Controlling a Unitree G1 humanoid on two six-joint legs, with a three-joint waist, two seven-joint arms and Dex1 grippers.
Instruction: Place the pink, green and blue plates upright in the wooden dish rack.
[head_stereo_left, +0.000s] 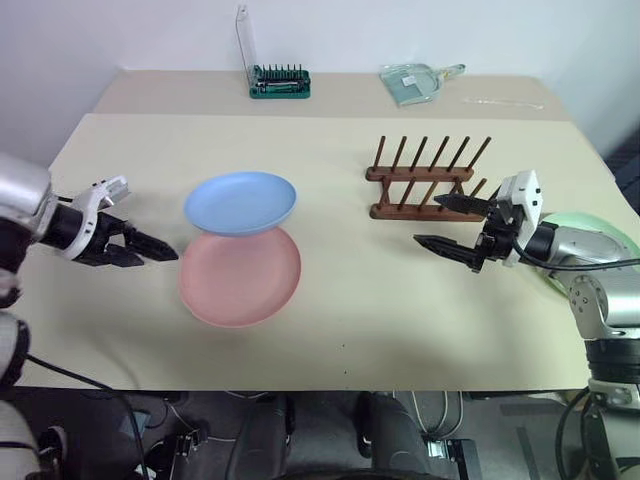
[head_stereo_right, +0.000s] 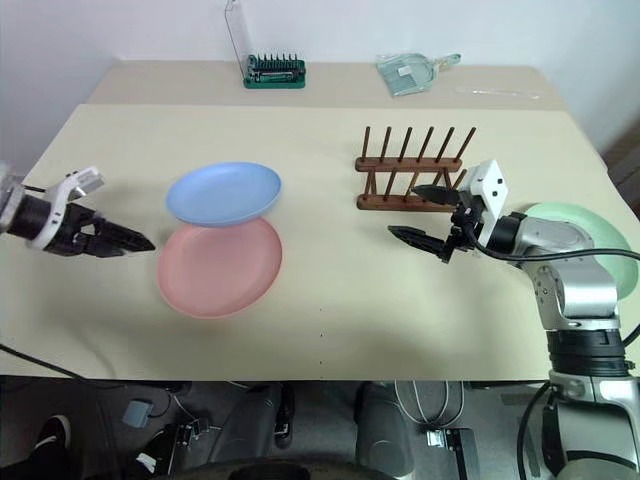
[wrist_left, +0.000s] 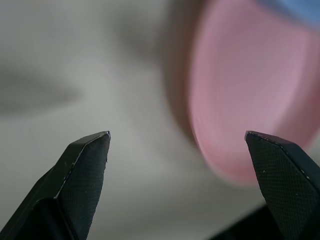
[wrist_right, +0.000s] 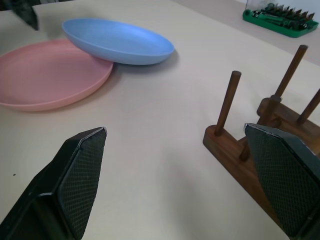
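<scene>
The pink plate (head_stereo_left: 240, 278) lies flat on the table left of centre. The blue plate (head_stereo_left: 240, 202) rests tilted on its far rim. My left gripper (head_stereo_left: 158, 256) hovers open just left of the pink plate, its fingers pointing at the plate's edge with nothing between them; the pink plate (wrist_left: 250, 100) looms close in the left wrist view. The wooden dish rack (head_stereo_left: 425, 180) stands empty right of centre. My right gripper (head_stereo_left: 428, 220) is open and empty in front of the rack's right end. The green plate (head_stereo_right: 575, 213) lies at the table's right edge, partly under my right arm.
A green bit holder (head_stereo_left: 279, 82) with a raised clear lid stands at the back edge. A clear plastic scoop (head_stereo_left: 415, 82) lies at the back right. Bare tabletop (head_stereo_left: 350, 300) stretches between the plates and the rack.
</scene>
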